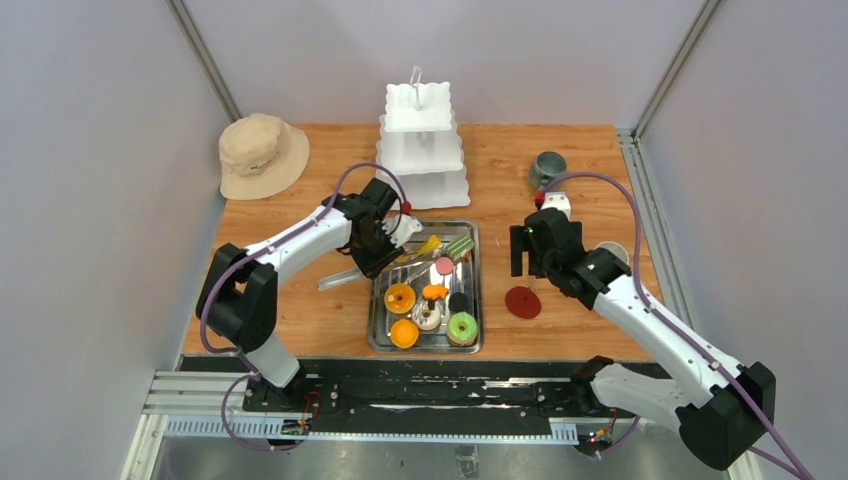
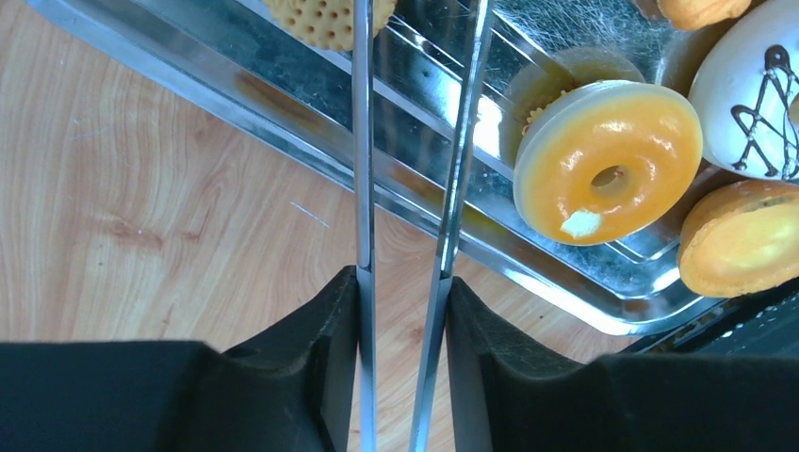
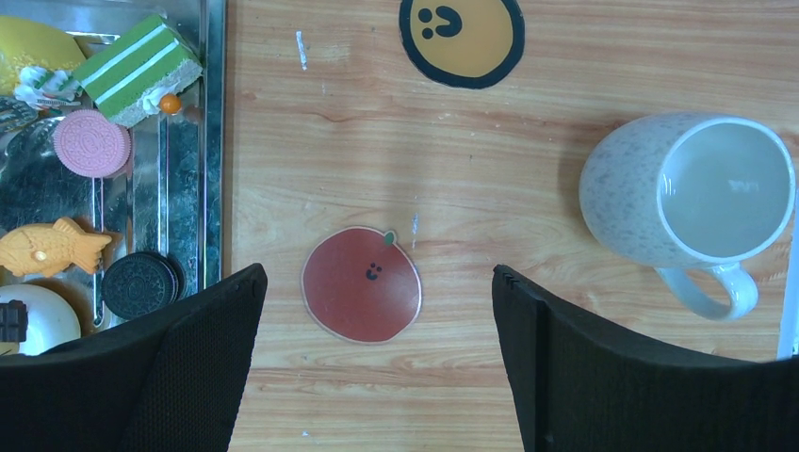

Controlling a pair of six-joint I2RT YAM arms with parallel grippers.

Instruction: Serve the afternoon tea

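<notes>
Toy pastries lie in the steel tray [image 1: 474, 290]: an orange donut [image 2: 608, 160], a white drizzled donut [image 2: 754, 89], an orange tart [image 2: 744, 235], a green layer cake [image 3: 137, 66], a pink cookie [image 3: 91, 141], a fish-shaped cake [image 3: 52, 247] and a black sandwich cookie [image 3: 139, 282]. My left gripper [image 2: 403, 278] is shut on a pair of metal tongs [image 2: 362, 141], whose arms reach over the tray's edge to a yellow cake. My right gripper [image 3: 377, 271] hangs open above the table, left of the white mug [image 3: 693, 193]. The grey mug [image 1: 547, 168] stands at the back right.
A white tiered stand [image 1: 424, 145] rises behind the tray. A beige bucket hat [image 1: 260, 152] lies at the back left. A red apple coaster [image 3: 363, 284] lies under my right gripper and a yellow smiley coaster [image 3: 462, 33] beyond it.
</notes>
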